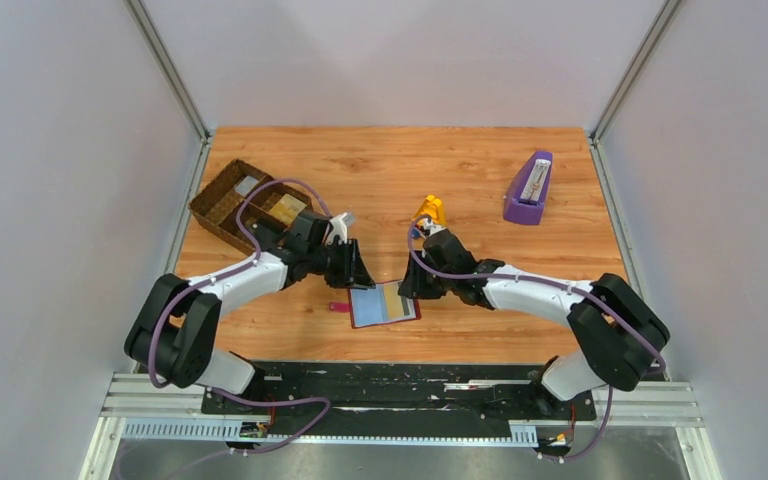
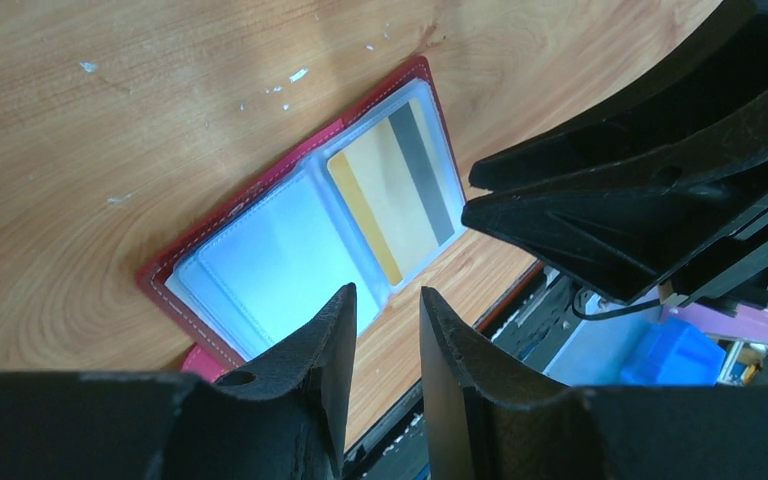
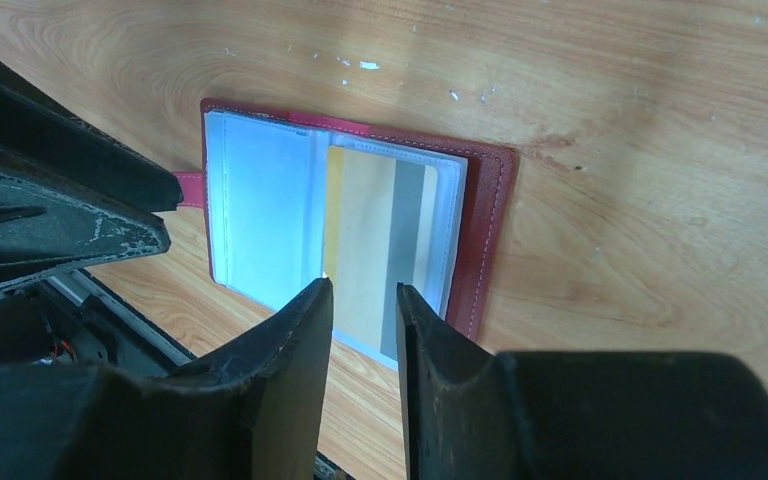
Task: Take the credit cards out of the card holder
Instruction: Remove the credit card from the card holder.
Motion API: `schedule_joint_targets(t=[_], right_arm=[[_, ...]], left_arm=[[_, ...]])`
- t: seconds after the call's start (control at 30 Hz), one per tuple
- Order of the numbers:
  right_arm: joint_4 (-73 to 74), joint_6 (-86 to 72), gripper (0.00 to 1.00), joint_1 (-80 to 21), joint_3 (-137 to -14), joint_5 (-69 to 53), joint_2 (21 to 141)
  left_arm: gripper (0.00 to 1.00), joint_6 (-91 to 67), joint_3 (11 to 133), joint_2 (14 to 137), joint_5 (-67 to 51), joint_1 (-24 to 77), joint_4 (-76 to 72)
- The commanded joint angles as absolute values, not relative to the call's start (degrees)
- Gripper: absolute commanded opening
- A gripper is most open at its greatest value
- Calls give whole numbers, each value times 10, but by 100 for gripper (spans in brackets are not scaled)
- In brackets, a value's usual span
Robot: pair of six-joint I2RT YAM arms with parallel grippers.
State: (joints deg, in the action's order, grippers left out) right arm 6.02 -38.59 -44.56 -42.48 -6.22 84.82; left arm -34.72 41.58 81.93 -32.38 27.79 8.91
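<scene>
The dark red card holder (image 1: 412, 308) lies open on the wooden table near the front edge, its snap tab (image 1: 338, 308) sticking out to the left. The left grey-blue sleeve (image 2: 280, 250) looks empty. The right sleeve holds a card (image 2: 400, 190) that is yellow and beige with a grey stripe. It also shows in the right wrist view (image 3: 375, 240), with the holder's red cover (image 3: 488, 230) round it. My left gripper (image 1: 363, 280) hovers over the holder's left upper edge, jaws a little apart and empty (image 2: 388, 300). My right gripper (image 1: 408, 288) hovers over its right upper edge, jaws a little apart and empty (image 3: 362, 292).
A brown wicker basket (image 1: 222, 200) with cards in it stands at the back left. A purple wedge-shaped stand (image 1: 528, 190) is at the back right. A small yellow object (image 1: 431, 210) sits behind the right arm. The black base rail (image 1: 400, 375) runs along the near edge.
</scene>
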Motion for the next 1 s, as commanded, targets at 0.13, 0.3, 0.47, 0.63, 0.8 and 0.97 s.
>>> schedule_joint_targets(t=[0.13,0.3,0.47,0.63,0.8,0.97], right_arm=[[22,-378,29,-438,-443,-77,876],[21,-386,28,-438,-427,-71,885],[17,-404,26,-437,-404,-73,890],[11,-415,25,-437,-388,-74,892],[7,-422,25,-437,-381,-75,895],[5,-424,24,-437,-380,-78,898]], left_arm=[[37,-376,391,848,-336,286,-5],[37,-378,384,867,-338,290,-30],[37,-388,370,884,-335,298,-67],[38,-401,359,900,-317,306,-91],[40,-404,357,911,-301,314,-98],[41,-413,349,923,-302,316,-128]])
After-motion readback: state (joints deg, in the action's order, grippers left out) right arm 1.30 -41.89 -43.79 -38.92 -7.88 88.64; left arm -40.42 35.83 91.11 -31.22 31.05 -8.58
